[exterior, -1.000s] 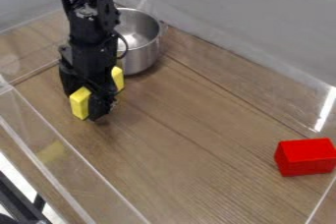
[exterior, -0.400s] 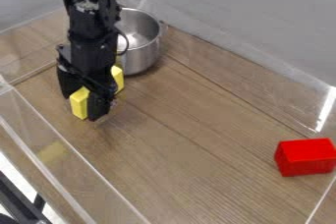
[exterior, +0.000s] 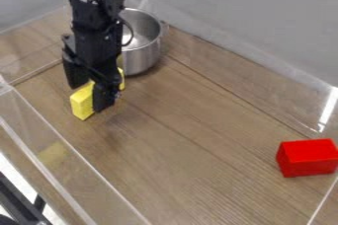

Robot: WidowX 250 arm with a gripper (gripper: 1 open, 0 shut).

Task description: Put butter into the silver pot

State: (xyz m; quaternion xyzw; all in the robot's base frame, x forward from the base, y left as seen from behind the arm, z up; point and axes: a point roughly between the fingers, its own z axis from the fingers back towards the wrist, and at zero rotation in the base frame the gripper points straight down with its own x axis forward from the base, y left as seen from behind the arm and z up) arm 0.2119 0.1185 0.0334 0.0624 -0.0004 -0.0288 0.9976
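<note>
Butter (exterior: 82, 102): a small yellow block on the wooden table (exterior: 199, 120), seen in the single camera view at the near side of the black gripper (exterior: 95, 79). The gripper points downward, its fingers close about or just beside the block; whether the jaws are clamped on it or parted cannot be told, since the arm hides much of the contact. A second patch of yellow shows at the gripper's far side, too covered to identify. The silver pot (exterior: 142, 43) stands behind the arm, and a red block (exterior: 307, 158) lies well apart at the right edge of the view.

Handling (judged): the butter is probably light and, if real, soft under its wrapper, which may be slippery. A gentle, even hold across opposite sides, near mid-length, would suit it; hard squeezing could dent it or make it slip. It should clear the pot's rim before release.
</note>
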